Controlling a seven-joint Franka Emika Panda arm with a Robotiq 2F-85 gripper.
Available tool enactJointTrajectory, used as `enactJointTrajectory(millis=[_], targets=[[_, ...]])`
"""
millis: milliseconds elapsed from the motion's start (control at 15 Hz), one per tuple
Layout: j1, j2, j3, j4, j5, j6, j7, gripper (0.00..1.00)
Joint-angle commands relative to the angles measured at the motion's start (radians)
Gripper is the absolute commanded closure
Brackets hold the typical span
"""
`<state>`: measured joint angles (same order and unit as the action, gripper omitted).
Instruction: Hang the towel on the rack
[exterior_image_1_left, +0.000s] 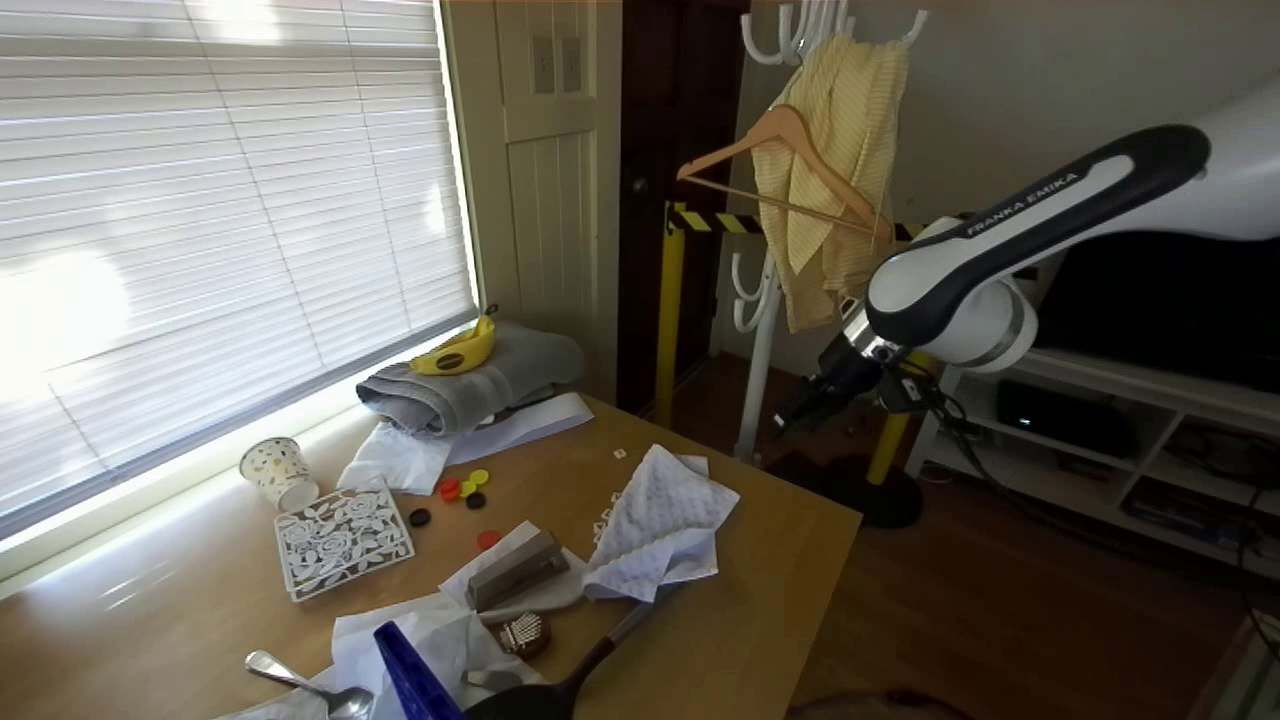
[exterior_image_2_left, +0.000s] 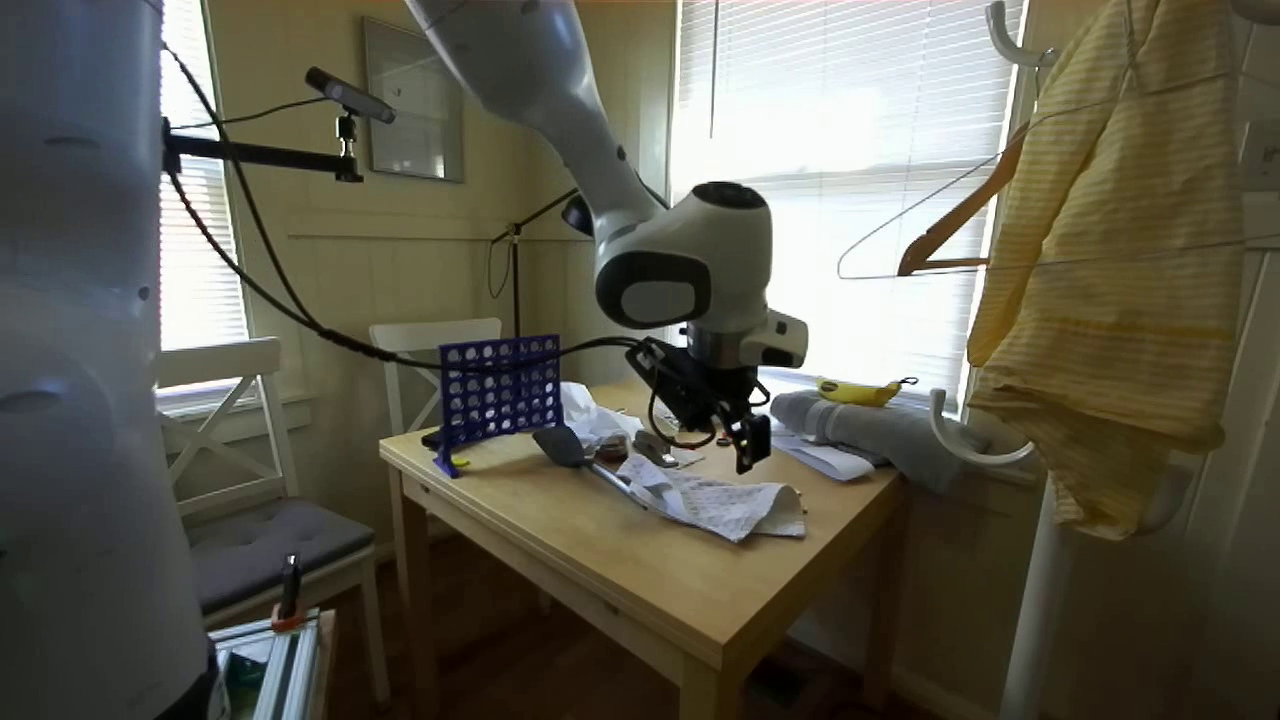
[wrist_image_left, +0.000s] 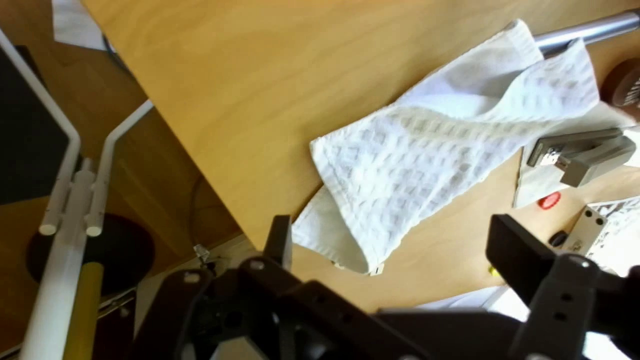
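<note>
In the wrist view the black pincer (wrist_image_left: 390, 237) is released, its jaws spread wide. At its twelve o'clock a white waffle-weave towel (wrist_image_left: 400, 165) lies rumpled, partly folded over, on the smooth wood-grained bench (wrist_image_left: 240, 100). In an exterior view, at the pincer's twelve o'clock, a finely striped yellow cloth (exterior_image_1_left: 860, 130) drapes from the white, hook-armed rack (exterior_image_1_left: 757, 370).

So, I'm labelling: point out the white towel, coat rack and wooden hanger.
White towel (wrist_image_left: 407, 162): wrist view, its waffle-textured middle.
Coat rack (exterior_image_1_left: 757, 382): in an exterior view, its white pole.
Wooden hanger (exterior_image_1_left: 781, 121): in an exterior view, its top bend.
</note>
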<state>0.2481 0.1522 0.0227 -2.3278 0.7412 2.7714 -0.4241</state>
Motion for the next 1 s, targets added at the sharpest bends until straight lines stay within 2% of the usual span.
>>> enactJointTrajectory(millis=[0, 67, 333, 533, 933], targets=[[-0.045, 0.17, 0.008, 0.126, 0.075, -0.12, -0.101, 0.0], [-0.12, 0.204, 0.073, 0.145, 0.034, -0.143, -0.075, 0.0], [-0.176, 0.324, 0.11, 0.235, -0.03, -0.168, -0.026, 0.0], [-0.2, 0.377, 0.141, 0.29, -0.054, -0.147, -0.011, 0.0], [-0.204, 0.446, 0.181, 0.38, -0.137, -0.15, 0.035, 0.0]])
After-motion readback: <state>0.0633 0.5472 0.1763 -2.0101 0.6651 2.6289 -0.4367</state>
